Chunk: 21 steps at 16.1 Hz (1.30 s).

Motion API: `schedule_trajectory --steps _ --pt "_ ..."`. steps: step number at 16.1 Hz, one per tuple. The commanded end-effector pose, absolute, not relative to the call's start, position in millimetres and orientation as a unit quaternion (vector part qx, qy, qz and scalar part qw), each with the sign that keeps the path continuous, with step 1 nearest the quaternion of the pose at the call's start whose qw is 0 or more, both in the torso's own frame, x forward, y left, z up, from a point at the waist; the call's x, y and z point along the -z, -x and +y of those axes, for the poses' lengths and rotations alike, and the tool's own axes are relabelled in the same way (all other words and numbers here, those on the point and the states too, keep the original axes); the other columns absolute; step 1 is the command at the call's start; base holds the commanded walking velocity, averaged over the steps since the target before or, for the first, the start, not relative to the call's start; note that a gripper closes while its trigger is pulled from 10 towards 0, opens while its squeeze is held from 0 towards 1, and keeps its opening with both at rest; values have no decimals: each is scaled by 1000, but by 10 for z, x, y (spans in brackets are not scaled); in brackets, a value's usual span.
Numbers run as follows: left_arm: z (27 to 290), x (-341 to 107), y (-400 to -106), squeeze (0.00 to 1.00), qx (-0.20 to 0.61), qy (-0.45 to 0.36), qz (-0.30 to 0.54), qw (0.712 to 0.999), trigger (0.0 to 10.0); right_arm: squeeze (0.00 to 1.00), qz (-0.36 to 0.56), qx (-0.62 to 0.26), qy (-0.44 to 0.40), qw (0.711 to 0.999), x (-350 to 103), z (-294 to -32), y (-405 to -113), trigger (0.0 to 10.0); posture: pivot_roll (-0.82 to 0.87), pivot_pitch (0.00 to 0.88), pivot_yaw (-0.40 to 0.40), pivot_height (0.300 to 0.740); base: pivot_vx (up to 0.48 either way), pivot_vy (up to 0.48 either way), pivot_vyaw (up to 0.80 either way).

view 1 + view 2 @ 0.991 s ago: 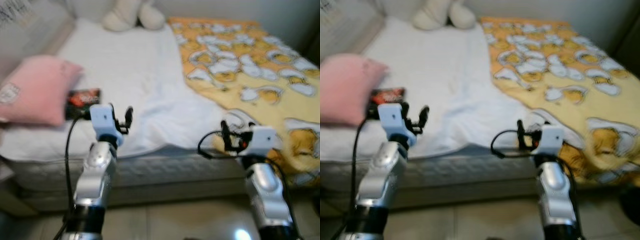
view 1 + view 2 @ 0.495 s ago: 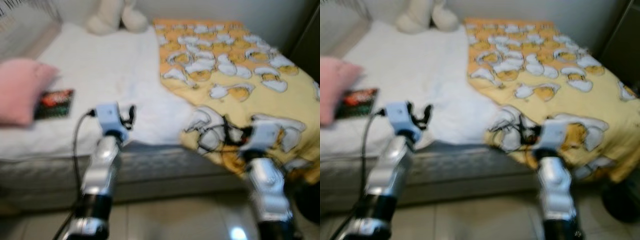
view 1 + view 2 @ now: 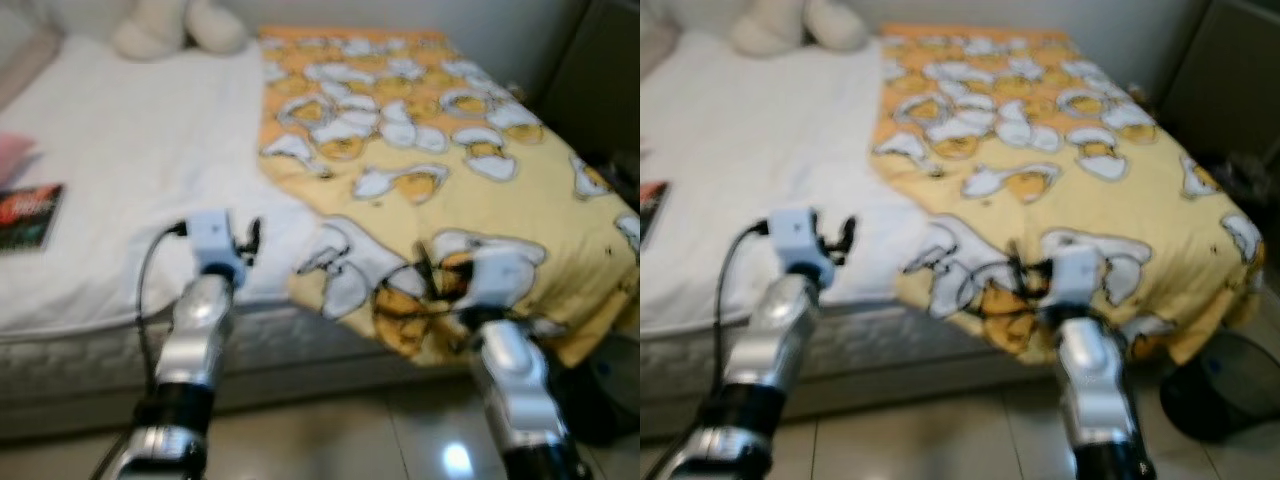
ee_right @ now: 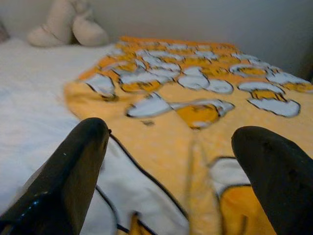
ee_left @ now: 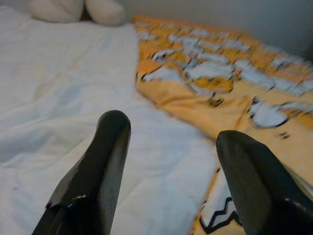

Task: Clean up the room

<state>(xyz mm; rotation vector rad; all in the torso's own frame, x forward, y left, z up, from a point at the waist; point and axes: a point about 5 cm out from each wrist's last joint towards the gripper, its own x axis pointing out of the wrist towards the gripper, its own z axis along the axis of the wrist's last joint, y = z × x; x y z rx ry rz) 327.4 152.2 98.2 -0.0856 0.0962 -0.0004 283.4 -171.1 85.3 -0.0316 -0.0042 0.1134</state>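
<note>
Tools (image 5: 168, 142) (image 4: 178, 147) agape above white sheet and yellow blanket (image 3: 440, 150)

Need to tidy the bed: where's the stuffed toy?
The stuffed toy sits at the bed's far end on the white sheet, left of the yellow blanket.

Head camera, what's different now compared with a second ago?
The camera has swung toward the robot's right: the yellow blanket now fills the middle, and a dark bin has come into view on the floor. The pink pillow has slid almost out of frame and the book sits at the left edge. Nothing on the bed moved. Left gripper and right gripper are open and empty, raised before the bed as before.
</note>
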Motion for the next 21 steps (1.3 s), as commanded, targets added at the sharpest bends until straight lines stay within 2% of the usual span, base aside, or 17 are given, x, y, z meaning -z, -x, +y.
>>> schedule_trajectory --steps 1,5,9,12,14,18,21 --pt "1416 -1010 -3302 0 13 42 41 998 10000 0 17 -33 24 999 -801 -1842 -2813 10000 -128 0 24 740 0 0 -488" --pt "1435 -1058 -3390 0 29 60 36 997 10000 0 17 -19 3 1000 -799 -1867 -2774 10000 -139 0 31 740 0 358 -539" --pt "1368 -1046 -3413 0 41 44 41 997 10000 0 8 -18 10 1000 -818 -1871 -2767 10000 -149 0 41 736 0 446 -414" --pt "1315 -1050 -3422 0 58 41 34 997 10000 0 2 -15 13 1000 -837 -1878 -2762 10000 -163 0 51 736 0 0 0" --pt "1306 -1040 -3424 0 61 43 40 996 10000 0 -3 -20 7 1000 -853 -1874 -2758 10000 -167 0 53 736 326 353 0" --pt "1346 -1028 -3430 0 49 42 41 997 10000 0 0 -21 3 1000 -849 -1857 -2752 10000 -165 0 53 736 424 0 -641" --pt "1365 -1009 -3428 0 40 50 48 997 10000 0 6 -26 8 1000 -839 -1851 -2735 10000 -172 4 53 736 0 445 -646"
